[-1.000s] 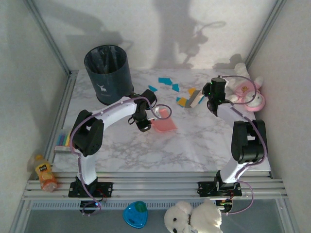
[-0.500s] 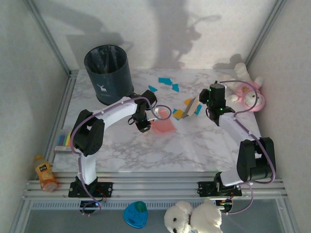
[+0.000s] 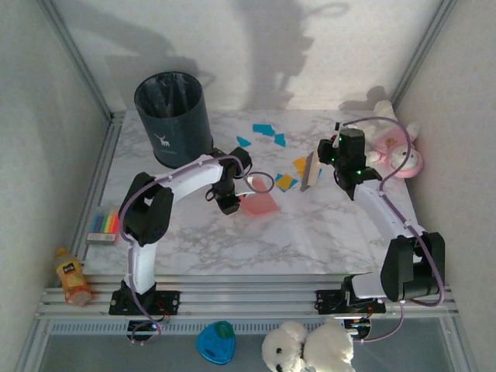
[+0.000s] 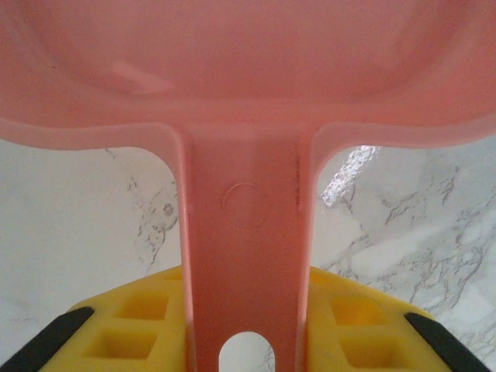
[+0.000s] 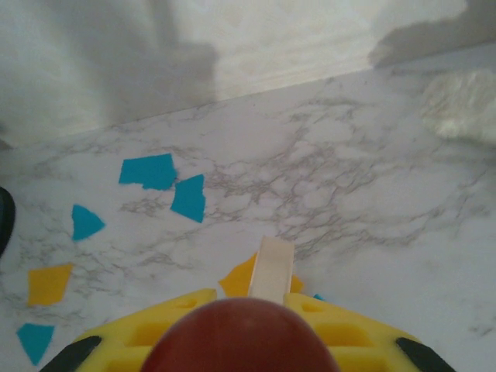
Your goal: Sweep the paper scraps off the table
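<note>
- Several paper scraps lie flat on the table, far middle, some just beside my brush; featherlight and limp, better pushed than pinched, I judge.
- My left gripper clamps the dustpan handle; my right gripper clamps the brush.

The left arm and right arm are white tubes with black joints and lilac cables. The left gripper and right gripper have yellow, square-pocketed fingers with black outer sides.
</note>
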{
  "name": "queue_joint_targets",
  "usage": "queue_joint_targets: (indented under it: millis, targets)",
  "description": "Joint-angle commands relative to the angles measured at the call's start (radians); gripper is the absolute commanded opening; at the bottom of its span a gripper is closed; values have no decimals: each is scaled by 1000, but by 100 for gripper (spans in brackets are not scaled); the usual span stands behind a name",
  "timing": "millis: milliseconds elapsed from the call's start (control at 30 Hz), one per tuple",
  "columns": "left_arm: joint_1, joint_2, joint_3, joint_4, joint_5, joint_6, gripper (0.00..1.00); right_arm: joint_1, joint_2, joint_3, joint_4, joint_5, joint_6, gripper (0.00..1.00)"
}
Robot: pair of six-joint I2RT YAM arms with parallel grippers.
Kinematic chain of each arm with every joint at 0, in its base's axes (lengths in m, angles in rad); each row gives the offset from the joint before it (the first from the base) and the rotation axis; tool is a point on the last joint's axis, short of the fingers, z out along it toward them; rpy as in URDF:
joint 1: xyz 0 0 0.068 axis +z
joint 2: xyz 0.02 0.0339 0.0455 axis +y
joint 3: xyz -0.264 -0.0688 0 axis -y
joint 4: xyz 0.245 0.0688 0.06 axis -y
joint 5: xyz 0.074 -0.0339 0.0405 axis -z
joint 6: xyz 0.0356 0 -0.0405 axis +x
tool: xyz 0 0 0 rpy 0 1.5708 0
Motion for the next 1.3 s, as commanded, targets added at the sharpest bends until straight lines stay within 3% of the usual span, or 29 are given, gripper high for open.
queue_joint_targets:
  millis: [0,200,567,1267]
  targets:
    - [-8,30,45,-70,-11,-8,12,-29,-23,75,-33,15,-179,0]
    - [-8,61,108,-99,13,-3,12,-70,54,168,-115,19,-305,0]
    - [-4,116,192,-149,11,0,12,-88,240,291,-112,40,-491,0]
    - [-5,146,243,-167,23,-1,13,18,319,213,21,-93,-636,0]
